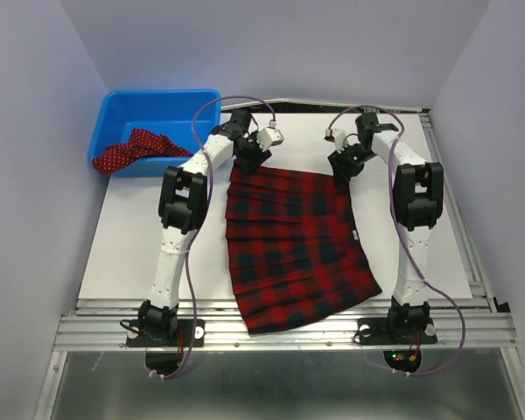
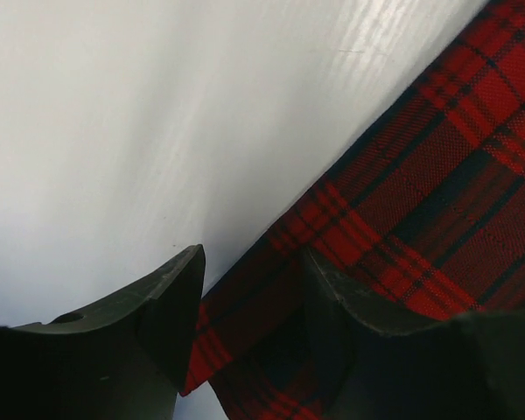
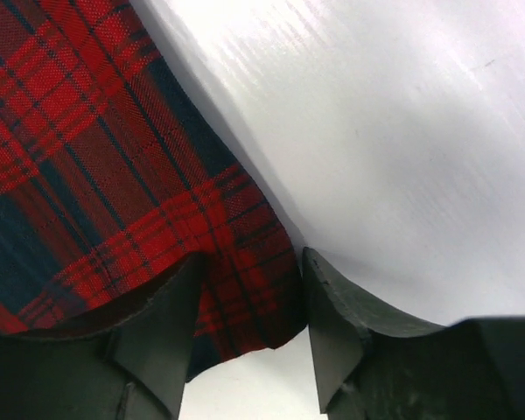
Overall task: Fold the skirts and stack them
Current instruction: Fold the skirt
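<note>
Straddling the far corners of the tartan skirt (image 1: 297, 245), spread flat on the bench (image 1: 131, 254), the left end effector (image 2: 252, 280) and right end effector (image 3: 252, 267) are both released. The first fold seems to be starting; next, both must clench evenly and carry the corners nearward.

Note the pleated red-and-navy tartan cloth skirt (image 1: 293, 254): a matt woven fabric, with its threads plain to see in both wrist views. The dark red polka-dot cloth skirt (image 1: 127, 153) looks soft and dull. The blue plastic bin (image 1: 162, 105) is smooth and faintly glossy. The white table top (image 1: 131, 245) is smooth with a streaky sheen, and the ribbed metal rails (image 1: 96, 328) are silvery. On the left gripper (image 2: 252, 271) and right gripper (image 3: 252, 262) you find dark fingers (image 2: 114, 350) — matt, with rough edges.
</note>
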Available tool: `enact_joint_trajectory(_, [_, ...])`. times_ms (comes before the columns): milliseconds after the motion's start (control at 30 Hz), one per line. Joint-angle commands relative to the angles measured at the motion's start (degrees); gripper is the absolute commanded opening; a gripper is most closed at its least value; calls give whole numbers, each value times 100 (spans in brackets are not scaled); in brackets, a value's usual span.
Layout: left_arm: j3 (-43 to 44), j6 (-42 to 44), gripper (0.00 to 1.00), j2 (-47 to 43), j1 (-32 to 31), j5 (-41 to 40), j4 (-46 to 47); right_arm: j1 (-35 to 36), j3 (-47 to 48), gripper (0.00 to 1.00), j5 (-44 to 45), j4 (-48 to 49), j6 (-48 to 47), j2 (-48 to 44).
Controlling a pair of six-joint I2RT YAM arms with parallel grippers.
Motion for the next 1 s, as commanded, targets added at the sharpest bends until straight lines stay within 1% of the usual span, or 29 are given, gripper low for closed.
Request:
enact_joint_trajectory(0, [-320, 637, 59, -95, 6, 157, -1073, -34, 47, 51, 77, -391, -258, 71])
enact_joint_trajectory(67, [-425, 821, 60, -183, -3, 236, -1196, -34, 30, 47, 33, -400, -294, 71])
enact_joint_trajectory(167, [-426, 953, 57, -201, -3, 289, -1345, -34, 3, 33, -20, -427, -355, 63])
enact_joint_trajectory(200, [-426, 997, 50, -192, -3, 289, -1390, -34, -14, 24, -20, -418, -355, 63])
enact_joint_trajectory(233, [-426, 1024, 45, -183, -3, 289, -1408, -34, -32, 19, -20, -400, -329, 45])
enact_joint_trajectory(267, [-452, 1050, 40, -166, -3, 245, -1416, -34, -32, 8, -20, -374, -312, 36])
enact_joint_trajectory(300, [-444, 1050, 27, -122, -12, 236, -1434, -34, -32, 2, -20, -357, -268, 28])
enact_joint_trajectory(400, [-365, 1025, 2, -43, -12, 149, -1469, -34, -23, 1, -11, -295, -197, -34])
enact_joint_trajectory(433, [-312, 1007, 0, -8, -12, 122, -1469, -34, -32, 1, -11, -277, -145, -60])
enact_joint_trajectory(533, [-22, 867, 0, 2, -3, 43, -1452, -34, -146, 1, 76, -58, 30, -253])
enact_joint_trajectory(600, [136, 543, 0, -112, 40, -80, -1084, -34, -295, 1, 190, 258, 284, -472])
enact_joint_trajectory(633, [154, 384, 0, -183, 58, -220, -639, -34, -348, 1, 287, 555, 382, -561])
enact_joint_trajectory(700, [137, 68, 0, -401, 85, -474, -66, -34, -462, 1, 392, 881, 688, -710])
enact_joint_trajectory(733, [128, -265, 0, -464, 102, -589, 198, -34, -480, 1, 454, 1040, 786, -780])
enact_joint_trajectory(767, [232, -390, 0, -499, 137, -721, 618, -86, -489, 1, 559, 1311, 866, -886])
enact_joint_trajectory(833, [478, -618, 0, -500, 164, -879, 876, -87, -410, 1, 665, 1506, 1050, -930])
enact_joint_trajectory(867, [784, -793, 0, -482, 173, -941, 964, -139, -358, 1, 692, 1577, 1086, -939])
enact_joint_trajectory(967, [1103, -1049, 0, -438, 199, -1205, 1386, -201, -156, 1, 797, 1866, 1200, -939])
